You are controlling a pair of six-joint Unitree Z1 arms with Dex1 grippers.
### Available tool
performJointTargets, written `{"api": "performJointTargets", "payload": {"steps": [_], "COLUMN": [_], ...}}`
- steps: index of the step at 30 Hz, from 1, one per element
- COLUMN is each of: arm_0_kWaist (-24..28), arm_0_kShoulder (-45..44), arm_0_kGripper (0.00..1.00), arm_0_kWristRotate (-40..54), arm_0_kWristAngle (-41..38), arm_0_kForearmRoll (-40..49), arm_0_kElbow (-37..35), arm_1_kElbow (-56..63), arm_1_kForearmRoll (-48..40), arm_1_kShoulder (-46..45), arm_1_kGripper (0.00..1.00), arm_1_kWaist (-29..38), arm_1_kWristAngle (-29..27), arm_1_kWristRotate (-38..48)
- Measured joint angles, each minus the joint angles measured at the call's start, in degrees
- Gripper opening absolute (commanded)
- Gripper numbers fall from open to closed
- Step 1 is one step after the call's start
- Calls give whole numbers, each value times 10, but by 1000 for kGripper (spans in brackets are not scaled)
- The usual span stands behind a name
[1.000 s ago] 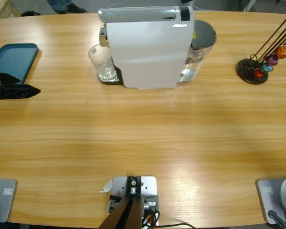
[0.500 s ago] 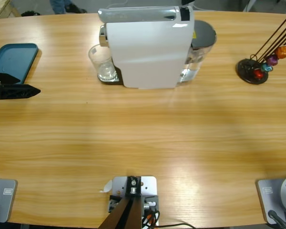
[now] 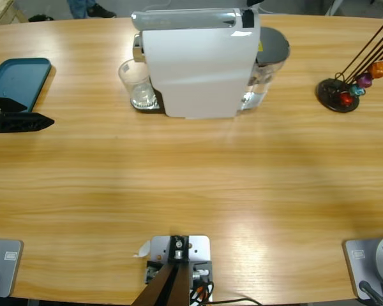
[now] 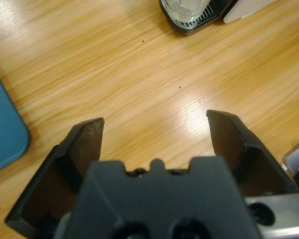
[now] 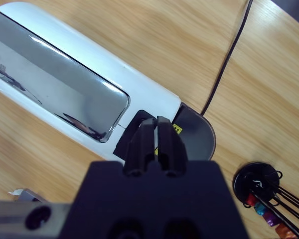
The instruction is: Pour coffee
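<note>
Mostly glossy: boxy white coffee machine [image 3: 198, 67], clear ribbed glass [image 3: 136, 85], woodgrain table [image 3: 191, 185]

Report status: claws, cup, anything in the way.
Left claw open, empty, over bare table near the tray. Right claw shut, empty, above the coffee machine. Cup under the spout; no coffee visible. Nothing in the way.

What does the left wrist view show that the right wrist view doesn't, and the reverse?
Left wrist only: the open left gripper over bare table, the blue tray's edge, and the glass on the drip tray.
Right wrist only: the shut right gripper above the machine's chrome lid, the grey tank lid, a black cable, and the capsule stand.
Both: the white coffee machine and the wooden table.
</note>
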Motion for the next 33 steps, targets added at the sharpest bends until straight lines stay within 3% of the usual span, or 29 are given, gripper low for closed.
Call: {"api": "performJointTargets", "payload": {"steps": [33], "arm_0_kWaist": [0], "arm_0_kShoulder": [4], "arm_0_kGripper": [895], "arm_0_kWristRotate": [0], "arm_0_kWristAngle": [1], "arm_0_kForearmRoll": [0], "arm_0_kElbow": [0], "arm_1_kElbow": [2], "arm_1_kForearmRoll": [0], "arm_1_kShoulder": [0], "arm_1_kGripper": [0], "arm_1_kWaist": [2], "arm_1_kWristAngle": [8], "arm_1_kWristRotate": [0]}}
